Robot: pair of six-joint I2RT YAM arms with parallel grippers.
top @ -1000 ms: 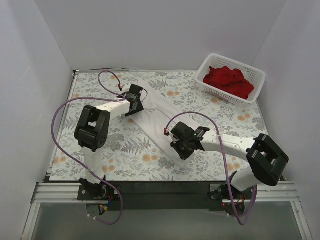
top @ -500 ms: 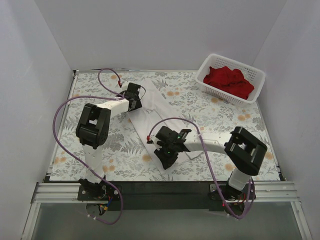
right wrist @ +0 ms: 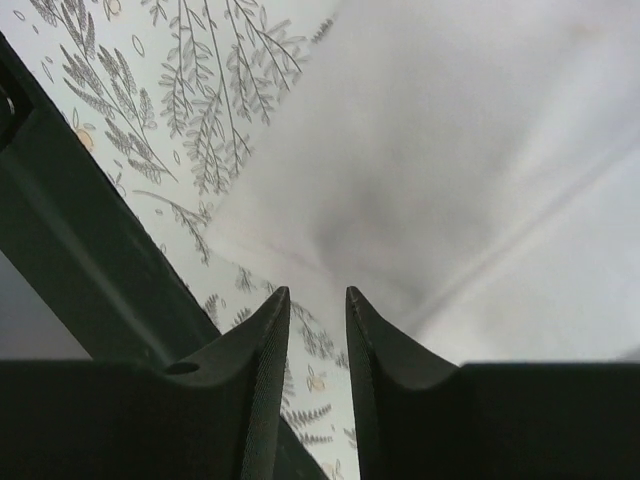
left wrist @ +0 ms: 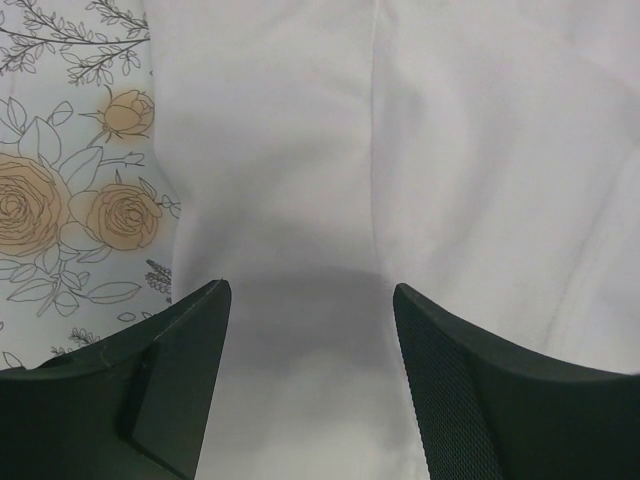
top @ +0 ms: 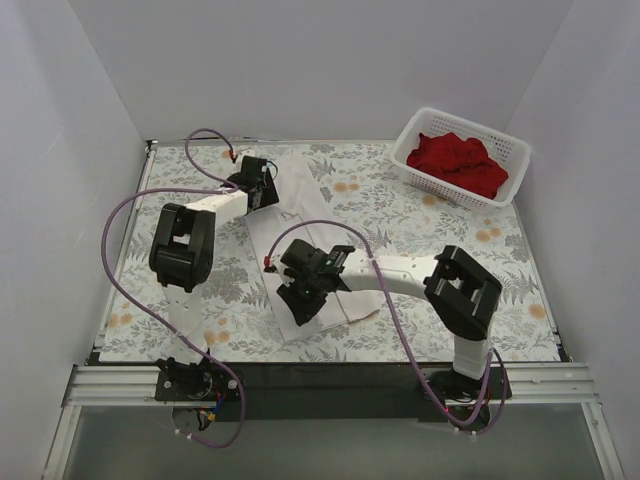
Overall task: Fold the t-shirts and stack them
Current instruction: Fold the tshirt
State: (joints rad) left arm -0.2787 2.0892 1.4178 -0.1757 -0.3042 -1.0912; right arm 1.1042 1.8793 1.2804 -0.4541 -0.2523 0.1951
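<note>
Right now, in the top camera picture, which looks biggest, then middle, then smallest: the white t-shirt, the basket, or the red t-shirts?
1. white t-shirt, which covers the most of the picture.
2. white lattice basket.
3. red t-shirts, heaped inside that basket, so they look smaller than it.

The left arm stretches up to left of centre, its left gripper (left wrist: 310, 300) spread wide. The right arm bends leftward to near centre, the right gripper (right wrist: 318, 296) slightly open over the white t-shirt (right wrist: 470, 140).

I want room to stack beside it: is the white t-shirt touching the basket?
Apart. The top external view shows a wide strip of flowered table between the white t-shirt and the basket.
</note>
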